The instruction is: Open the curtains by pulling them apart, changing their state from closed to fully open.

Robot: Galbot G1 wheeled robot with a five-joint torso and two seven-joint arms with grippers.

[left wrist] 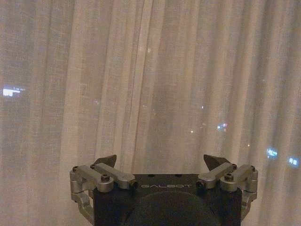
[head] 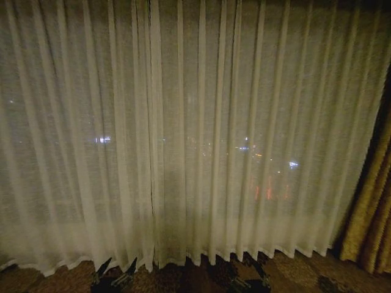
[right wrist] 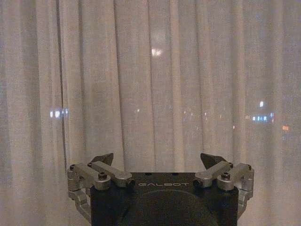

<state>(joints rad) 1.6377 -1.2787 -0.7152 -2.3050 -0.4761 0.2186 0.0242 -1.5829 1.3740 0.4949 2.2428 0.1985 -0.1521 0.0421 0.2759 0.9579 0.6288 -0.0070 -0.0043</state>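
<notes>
The sheer cream curtains (head: 201, 134) hang closed across the whole window, their two panels meeting left of centre, with a gold-brown drape (head: 372, 207) at the right edge. The left gripper (left wrist: 162, 162) and right gripper (right wrist: 160, 160), each marked "GALBOT", face the fabric with jaws spread wide, holding nothing.

Night scene, room dimly lit. A dark window (head: 201, 79) is set straight ahead of the pincers, spanning nearly the full width. Scattered city lights (head: 269, 165) are seen through it: white and blue points level with and above the pincers, orange-red glows further right. A heavy gold-brown patterned drape (head: 372, 201) is hung at the far right, well beyond the right pincer. Dark patterned carpet (head: 55, 278) is laid below.
</notes>
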